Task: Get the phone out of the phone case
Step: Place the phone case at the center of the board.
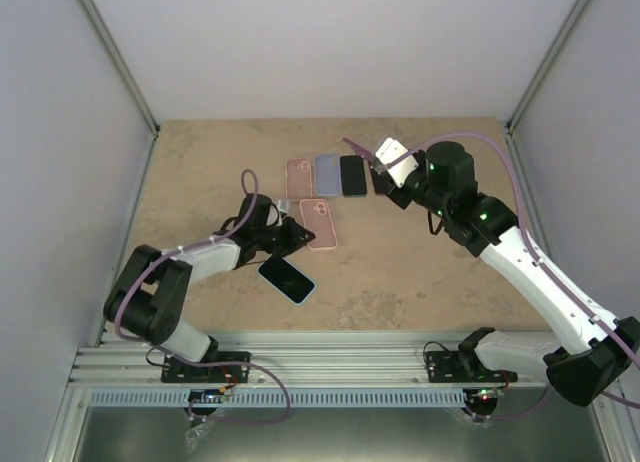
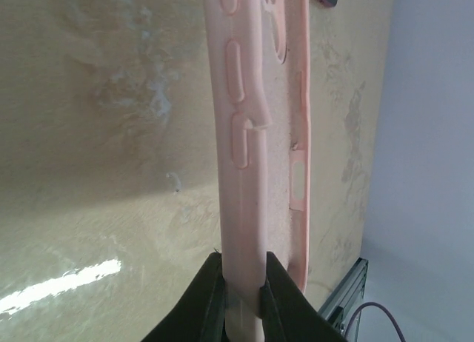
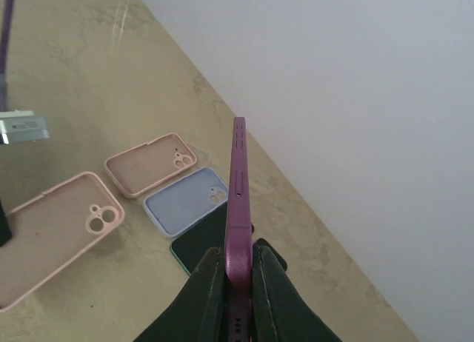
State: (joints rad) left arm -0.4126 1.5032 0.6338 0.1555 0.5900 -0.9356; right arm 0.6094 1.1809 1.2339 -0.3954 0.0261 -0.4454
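Table (image 1: 430,272): tan, mottled top with pale walls around it.
Right gripper (image 3: 238,252): at 1 o'clock from the table's middle, clenched on the purple phone.
Left gripper (image 2: 242,259): reaching in from 8 o'clock, fingers pinched onto the near rim of the pink case.
Pink case (image 2: 237,135): held up above the table's middle with its camera cut-out showing, apart from the purple phone.
Purple phone (image 3: 238,186): held edge-on and lifted clear of the table, outside any case.
Cased phone (image 1: 287,279): dark screen in a light-blue case, at 7 o'clock from the pink case.
Back row: at 12 o'clock, a second pink case (image 3: 148,164), a lavender case (image 3: 185,201) and a dark phone (image 3: 200,242), side by side.
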